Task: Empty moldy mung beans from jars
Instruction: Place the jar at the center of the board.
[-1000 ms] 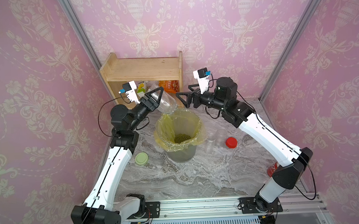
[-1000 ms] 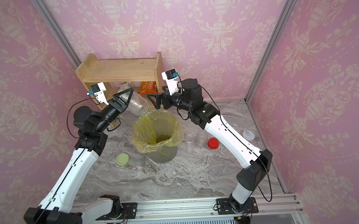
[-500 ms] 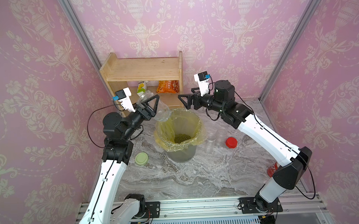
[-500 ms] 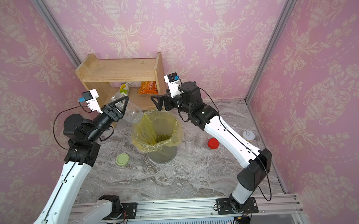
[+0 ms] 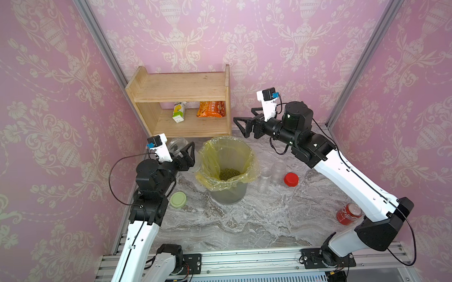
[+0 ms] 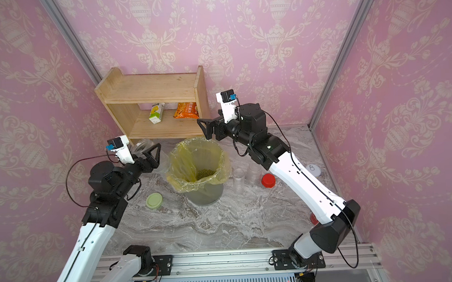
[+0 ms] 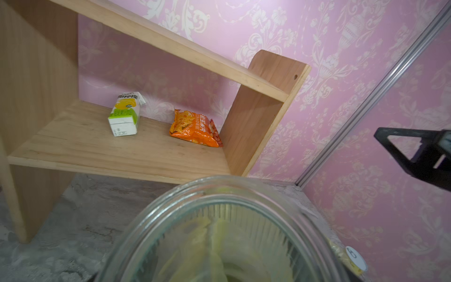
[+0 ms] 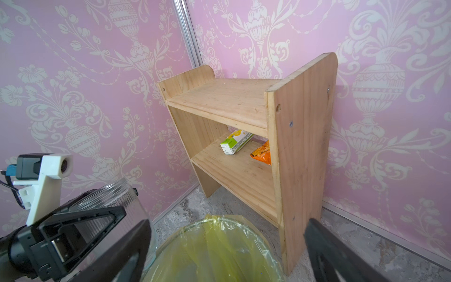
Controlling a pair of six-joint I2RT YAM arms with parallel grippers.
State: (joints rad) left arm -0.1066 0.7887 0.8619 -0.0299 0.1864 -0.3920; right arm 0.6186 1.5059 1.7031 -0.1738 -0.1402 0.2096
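My left gripper [image 5: 184, 151] is shut on the wide ribbed clear jar [image 5: 176, 143], held just left of the bin with its open mouth tilted up and back toward the shelf. No beans show in this jar [image 7: 219, 232]; the yellow liner is seen through it. The mung beans [image 5: 229, 173] lie as a dark green heap at the bottom of the bin. Right of the bin stand two more clear jars [image 5: 264, 176] [image 5: 280, 170] without lids. My right gripper [image 5: 241, 128] hangs open over the bin's back rim, holding nothing; its black fingers [image 8: 122, 254] stand far apart.
The bin [image 5: 210, 158] has a yellow bag liner. A pale green lid [image 5: 178, 200] lies front left of it, a red lid [image 5: 291, 179] to its right, a whitish lid [image 6: 313, 169] farther right. A red can [image 5: 350, 213] lies under the right arm. The wooden shelf [image 5: 181, 93] holds a carton [image 5: 179, 111] and a snack bag [image 5: 211, 109].
The left arm has drawn the jar back from over the bin, leftward and lower, and turned its mouth upward. The right gripper has stayed open and pulled slightly back.
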